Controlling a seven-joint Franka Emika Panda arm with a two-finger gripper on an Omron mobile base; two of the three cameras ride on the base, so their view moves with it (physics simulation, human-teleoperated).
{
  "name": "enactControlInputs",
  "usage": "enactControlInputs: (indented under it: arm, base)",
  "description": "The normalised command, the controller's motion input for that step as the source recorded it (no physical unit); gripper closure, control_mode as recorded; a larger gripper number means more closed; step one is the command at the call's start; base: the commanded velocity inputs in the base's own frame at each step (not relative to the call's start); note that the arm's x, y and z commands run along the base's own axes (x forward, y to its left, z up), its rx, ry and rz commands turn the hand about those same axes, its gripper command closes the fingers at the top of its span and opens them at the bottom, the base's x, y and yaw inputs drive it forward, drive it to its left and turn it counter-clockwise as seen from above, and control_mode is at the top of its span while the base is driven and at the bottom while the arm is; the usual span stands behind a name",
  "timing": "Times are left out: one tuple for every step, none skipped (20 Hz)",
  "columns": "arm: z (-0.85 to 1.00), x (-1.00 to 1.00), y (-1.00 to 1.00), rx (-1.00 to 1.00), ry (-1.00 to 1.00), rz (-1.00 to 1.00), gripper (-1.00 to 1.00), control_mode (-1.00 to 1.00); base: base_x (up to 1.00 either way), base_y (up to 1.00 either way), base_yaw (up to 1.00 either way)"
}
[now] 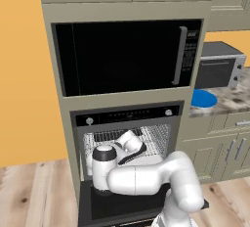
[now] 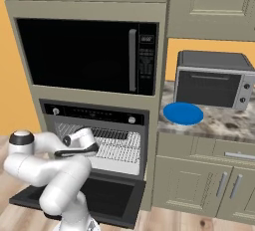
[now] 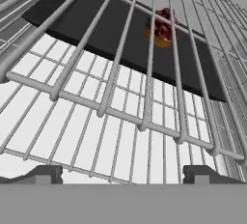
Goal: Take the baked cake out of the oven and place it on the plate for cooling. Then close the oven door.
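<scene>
The oven (image 1: 128,116) stands with its oven door (image 1: 122,205) folded down flat. My arm reaches into the cavity, the hand (image 1: 131,145) just over the lower wire rack (image 1: 158,140). In the hand view the baked cake (image 3: 161,25), a small golden-brown lump with a dark red topping, lies on a dark tray (image 3: 96,30) further in, seen through the rack's bars. My gripper (image 3: 125,177) is open with nothing between its fingertips (image 3: 46,174), well short of the cake. The blue plate (image 2: 183,113) rests on the counter to the right of the oven.
A black microwave (image 1: 122,57) with a vertical handle sits above the oven. A silver toaster oven (image 2: 211,85) stands on the stone counter (image 2: 224,123) behind the plate. The lowered door juts out over the wood floor (image 1: 34,192). Wire bars (image 3: 120,73) cross close in front of the hand.
</scene>
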Motion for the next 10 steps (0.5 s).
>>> enactControlInputs:
  arm:
    - [-0.36,0.0,-0.19,0.24,-0.19,0.0,-1.0,-1.0]
    - [-0.46,0.0,-0.21,0.23,-0.18,0.0,-1.0,-1.0]
    - [-0.48,0.0,-0.21,0.21,-0.17,0.0,-1.0,-1.0]
    - [-0.51,0.0,-0.23,0.19,-0.14,0.0,-1.0,-1.0]
    - [-0.5,0.0,-0.23,0.18,-0.12,0.0,-1.0,-1.0]
    - [-0.44,0.0,-0.15,0.13,-0.09,0.0,-1.0,-1.0]
    - [-0.26,0.0,-0.08,0.1,-0.04,0.0,-1.0,-1.0]
    - [-0.23,0.0,0.0,0.07,-0.05,0.0,-1.0,-1.0]
    - [-0.19,0.0,0.0,0.05,-0.08,0.0,-1.0,-1.0]
    - [-0.15,0.06,0.0,0.07,-0.1,0.0,-1.0,-1.0]
  base:
    - [0.0,0.0,0.0]
    - [0.0,0.0,0.0]
    - [0.0,0.0,0.0]
    - [0.0,0.0,0.0]
    - [0.0,0.0,0.0]
    - [0.0,0.0,0.0]
    - [0.0,0.0,0.0]
    - [0.0,0.0,0.0]
    - [0.0,0.0,0.0]
    - [0.0,0.0,0.0]
